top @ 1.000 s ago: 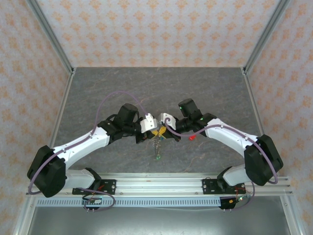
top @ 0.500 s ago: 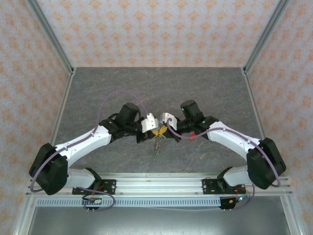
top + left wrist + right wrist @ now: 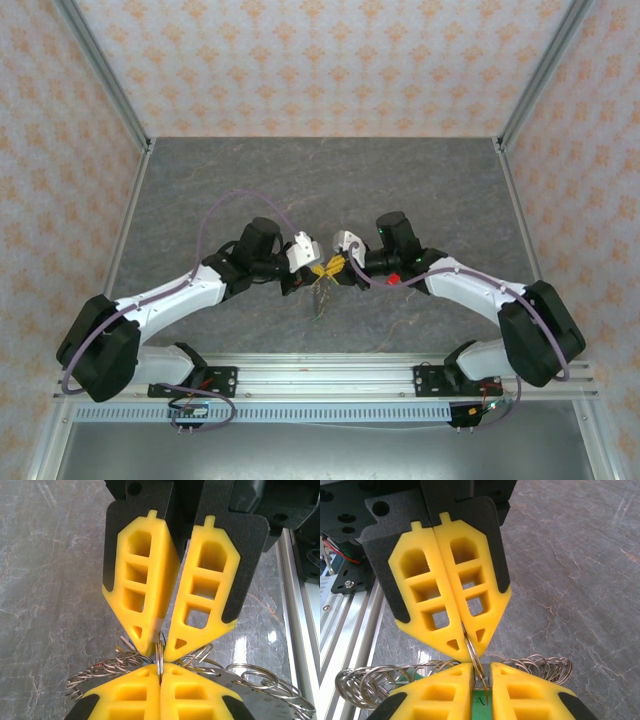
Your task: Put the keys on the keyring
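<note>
The keyring point(image 3: 115, 662) is a chain of small linked wire rings, held up off the table point(image 3: 250, 180) between the two arms, its slack coils spilling out to both sides of one upright ring at its middle. That upright ring is pinched edge-on by the left gripper point(image 3: 466, 647), whose jaws are pressed fully together on the wire.

Facing it across the keyring, the right gripper point(image 3: 161, 652) has its jaws narrowly parted. The same ring runs loosely through the gap, and the jaws do not seem to clamp anything. A green key point(image 3: 482, 702) shows in that gap, right against the ring.

I judge the green key to be at the threading point. Whether it is fully on the ring or only started cannot be told.

In the top view a small red speck point(image 3: 393, 279) sits near the keyring, on the right arm's side. It may be another key waiting on the table. The other keys are too small to make out, so most of the work probably remains.
</note>
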Robot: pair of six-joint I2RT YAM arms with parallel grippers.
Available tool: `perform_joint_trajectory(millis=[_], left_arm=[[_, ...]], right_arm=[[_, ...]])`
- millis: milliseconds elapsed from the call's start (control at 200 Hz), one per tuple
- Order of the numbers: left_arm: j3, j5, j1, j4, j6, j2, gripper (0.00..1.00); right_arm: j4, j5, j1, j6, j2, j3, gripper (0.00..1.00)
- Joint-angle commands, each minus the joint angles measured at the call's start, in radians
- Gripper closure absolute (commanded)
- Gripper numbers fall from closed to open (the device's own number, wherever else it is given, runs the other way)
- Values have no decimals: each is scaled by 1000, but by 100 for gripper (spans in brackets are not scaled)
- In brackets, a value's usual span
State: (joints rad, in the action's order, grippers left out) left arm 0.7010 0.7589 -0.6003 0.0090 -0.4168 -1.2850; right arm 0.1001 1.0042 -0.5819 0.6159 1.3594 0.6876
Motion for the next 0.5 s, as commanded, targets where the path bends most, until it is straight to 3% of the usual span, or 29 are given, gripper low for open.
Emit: perform_joint_trajectory(millis=[0, 195, 270, 420, 495], left_arm=[[-11, 59, -3, 189, 68, 33, 100], [-44, 62, 0, 278, 120, 40, 100], [-52, 60, 0, 293, 130, 42, 100], [-30, 27, 0, 168, 64, 40, 100], [-5, -4, 1, 58, 5, 34, 90]], right_arm=[[127, 46, 15, -55, 22, -25, 84], [180, 42, 27, -80, 45, -50, 85], [198, 33, 28, -85, 53, -54, 97], [124, 38, 27, -54, 29, -13, 100], [20, 53, 27, -4, 14, 35, 100]])
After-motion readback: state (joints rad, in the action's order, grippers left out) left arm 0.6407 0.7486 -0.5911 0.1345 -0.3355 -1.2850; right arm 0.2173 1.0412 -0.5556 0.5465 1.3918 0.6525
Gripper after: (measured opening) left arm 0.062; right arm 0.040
